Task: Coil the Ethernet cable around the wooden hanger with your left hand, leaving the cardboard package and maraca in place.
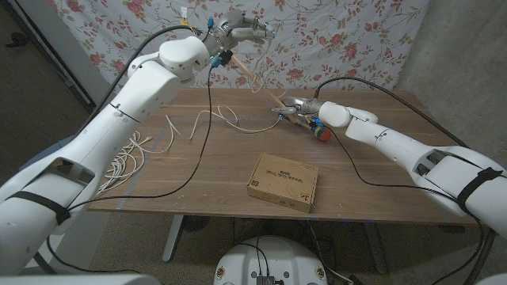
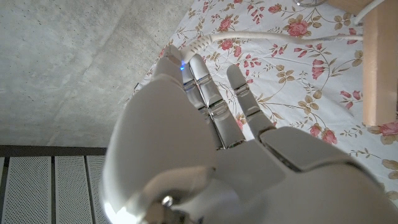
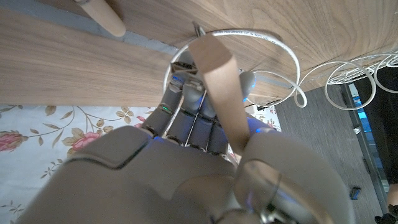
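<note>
My left hand (image 1: 242, 32) is raised high above the table's far edge, and its fingertips pinch the white Ethernet cable (image 2: 267, 36). The cable (image 1: 182, 127) trails down across the table to loose coils at the left edge. The wooden hanger (image 1: 253, 79) slants up from my right hand (image 1: 305, 107), which grips its lower part just above the table. In the right wrist view the hanger (image 3: 217, 81) passes through that hand (image 3: 168, 162), with a cable loop (image 3: 280, 46) beyond it. The red and green maraca (image 1: 321, 134) lies beside the right hand. The cardboard package (image 1: 283, 182) lies near the front.
The wooden table (image 1: 198, 182) has a black arm cable (image 1: 202, 150) draped over its left half and another (image 1: 356, 170) on its right. A floral cloth (image 1: 341, 32) hangs behind the table. A hanger edge (image 2: 379, 62) shows beside the left hand (image 2: 205, 143).
</note>
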